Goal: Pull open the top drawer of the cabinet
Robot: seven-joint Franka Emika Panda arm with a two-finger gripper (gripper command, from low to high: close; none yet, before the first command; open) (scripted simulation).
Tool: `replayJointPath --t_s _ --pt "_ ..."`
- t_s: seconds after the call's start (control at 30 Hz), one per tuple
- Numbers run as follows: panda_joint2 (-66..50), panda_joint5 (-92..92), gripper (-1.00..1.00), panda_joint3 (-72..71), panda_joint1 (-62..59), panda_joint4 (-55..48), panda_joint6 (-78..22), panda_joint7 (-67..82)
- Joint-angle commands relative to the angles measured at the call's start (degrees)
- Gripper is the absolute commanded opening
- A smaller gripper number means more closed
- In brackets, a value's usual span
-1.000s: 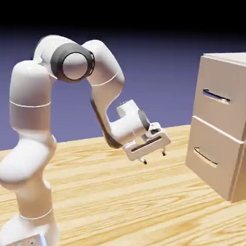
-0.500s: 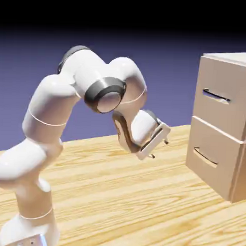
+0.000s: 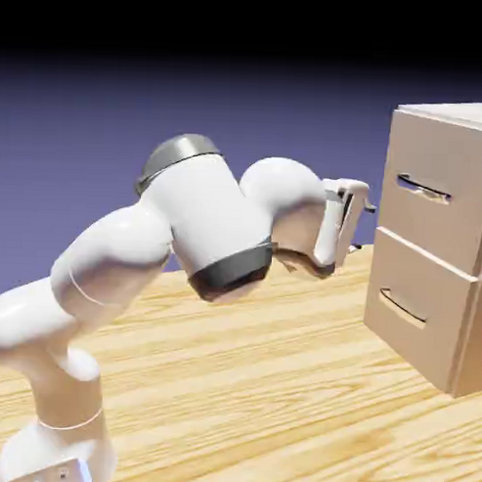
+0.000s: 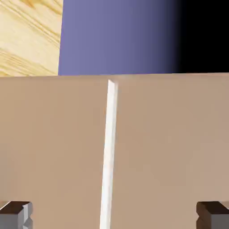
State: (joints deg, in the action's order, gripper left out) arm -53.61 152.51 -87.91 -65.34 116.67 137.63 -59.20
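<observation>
Pincer (image 3: 365, 228) jaws stand wide apart with nothing between them, right of centre in the exterior view, near the cabinet's front but apart from it. Going left to right there, the white arm (image 3: 208, 219) rises from the lower left corner, bends through the middle of the frame and reaches toward the right edge. Beneath it the bench (image 3: 230, 382), pale streaked wood, fills the lower part. Along the right edge stands the cabinet (image 3: 471, 341), beige-tan. Its top drawer (image 3: 432, 217) is shut, at the upper right, with a thin dark handle (image 3: 424, 188); the bottom drawer (image 3: 408, 319), also shut, sits below with a similar handle (image 3: 403, 305). In the hand view, one fingertip shows at each lower corner, and a pale strip (image 4: 108, 152) runs between the two tan fronts.
</observation>
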Motion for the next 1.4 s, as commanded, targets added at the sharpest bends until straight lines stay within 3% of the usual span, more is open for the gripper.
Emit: replayJointPath --t_s 0.0,0.13,0.33,0.37,0.83,1.37 --pt "-1.41 2.49 0.0 -1.44 -1.08 -0.73 -0.6 -0.27" --pt "-4.59 8.12 0.0 -4.68 -3.51 -2.36 -1.94 -0.89" --pt "-7.11 8.67 0.0 0.13 5.25 -14.03 1.81 1.77" --pt "-7.11 8.67 -1.0 0.13 5.25 -14.03 1.81 1.78" --pt "-4.25 6.58 -1.0 -13.31 -16.12 12.96 -6.66 -2.14" --pt "-16.83 -3.51 -1.0 -35.98 -45.04 46.18 -13.38 2.69"
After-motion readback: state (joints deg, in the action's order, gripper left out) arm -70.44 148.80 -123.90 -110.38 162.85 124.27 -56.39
